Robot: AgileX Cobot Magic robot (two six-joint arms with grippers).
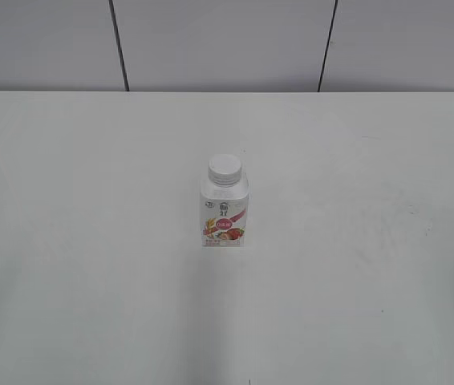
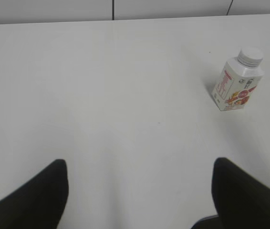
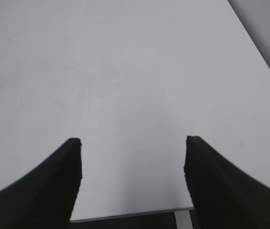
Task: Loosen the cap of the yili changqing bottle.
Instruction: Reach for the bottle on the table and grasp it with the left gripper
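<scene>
While the cap sits screwed on its neck, the yili changqing bottle stands upright near the middle of the white tabletop, untouched. Well apart from it, the left gripper hangs above bare tabletop, jaws spread wide. The right gripper is likewise spread, near the tabletop's edge.

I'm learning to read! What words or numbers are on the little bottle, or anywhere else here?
None can be read.
The yili changqing bottle: its pink-red label has dark text and a small round mark, all too small and blurred to read.
The bottle's side, seen from the left wrist view: red lines of print, also too blurred.
The cap: plain white, no text.
The table: no writing.
</scene>
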